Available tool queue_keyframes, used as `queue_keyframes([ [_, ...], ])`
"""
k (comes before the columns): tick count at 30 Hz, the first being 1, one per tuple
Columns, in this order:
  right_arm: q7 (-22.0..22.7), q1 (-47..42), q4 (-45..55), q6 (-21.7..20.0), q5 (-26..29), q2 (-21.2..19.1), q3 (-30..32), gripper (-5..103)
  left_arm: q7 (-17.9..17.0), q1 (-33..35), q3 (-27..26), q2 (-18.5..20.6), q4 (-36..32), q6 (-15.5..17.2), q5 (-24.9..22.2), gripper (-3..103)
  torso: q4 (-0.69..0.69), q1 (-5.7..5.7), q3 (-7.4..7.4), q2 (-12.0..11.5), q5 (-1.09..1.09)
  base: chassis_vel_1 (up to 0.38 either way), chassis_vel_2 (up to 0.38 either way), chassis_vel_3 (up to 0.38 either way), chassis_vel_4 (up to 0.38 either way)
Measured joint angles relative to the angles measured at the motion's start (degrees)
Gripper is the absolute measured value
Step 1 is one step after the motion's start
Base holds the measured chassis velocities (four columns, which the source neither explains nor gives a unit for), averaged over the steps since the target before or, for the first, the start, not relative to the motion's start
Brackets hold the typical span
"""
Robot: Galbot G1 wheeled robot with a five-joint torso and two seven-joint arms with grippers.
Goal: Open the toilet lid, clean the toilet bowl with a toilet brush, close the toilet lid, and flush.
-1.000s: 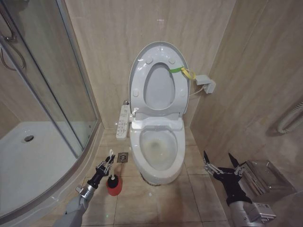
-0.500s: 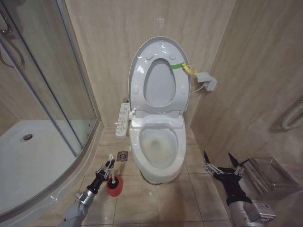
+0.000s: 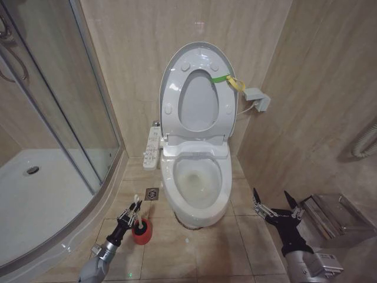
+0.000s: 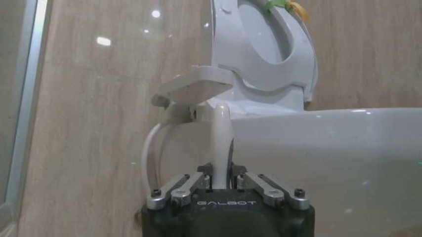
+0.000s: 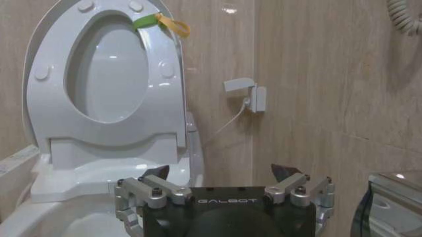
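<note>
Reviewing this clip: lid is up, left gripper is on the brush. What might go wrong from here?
1. The left gripper pinches the toilet brush on its thin handle; it may twist or slip once scrubbing begins.
2. The head sits in the red holder, which might lift or tip with it.
3. The toilet bowl rim stands close beside the brush, so a swing could clip it.

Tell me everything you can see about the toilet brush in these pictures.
The toilet brush has a thin white stick handle that looks like plastic. It stands nearly upright in a small round red holder on the tiled floor, left of the toilet bowl. Its bristles are hidden inside the holder. The left pincer is shut on the handle.
</note>
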Motion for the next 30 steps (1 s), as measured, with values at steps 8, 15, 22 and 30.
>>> queue_keyframes([
  [8, 0.0, 0.0, 0.0, 0.0, 0.0, 0.0, 0.0, 100, -2.4, 2.0, 0.4, 0.1, -4.4, 0.6, -0.4, 18, 0.0, 0.09, 0.11, 0.1, -0.05, 0.0, 0.0, 0.0, 0.0],
  [15, 0.0, 0.0, 0.0, 0.0, 0.0, 0.0, 0.0, 100, -3.3, 3.9, 0.3, -0.2, -7.6, 0.6, -0.1, 18, 0.0, 0.14, 0.19, 0.3, -0.03, 0.0, 0.0, 0.0, 0.0],
  [22, 0.0, 0.0, 0.0, 0.0, 0.0, 0.0, 0.0, 100, -3.2, 5.3, -0.2, -0.1, -6.9, 0.5, 1.3, 18, 0.0, 0.18, 0.26, 0.4, -0.02, 0.0, 0.0, 0.0, 0.0],
  [30, 0.0, 0.0, 0.0, 0.0, 0.0, 0.0, 0.0, 100, -2.9, 6.8, -0.9, 0.4, -6.2, 0.3, 2.2, 18, 0.0, 0.19, 0.3, 0.5, 0.02, 0.0, 0.0, 0.0, 0.0],
])
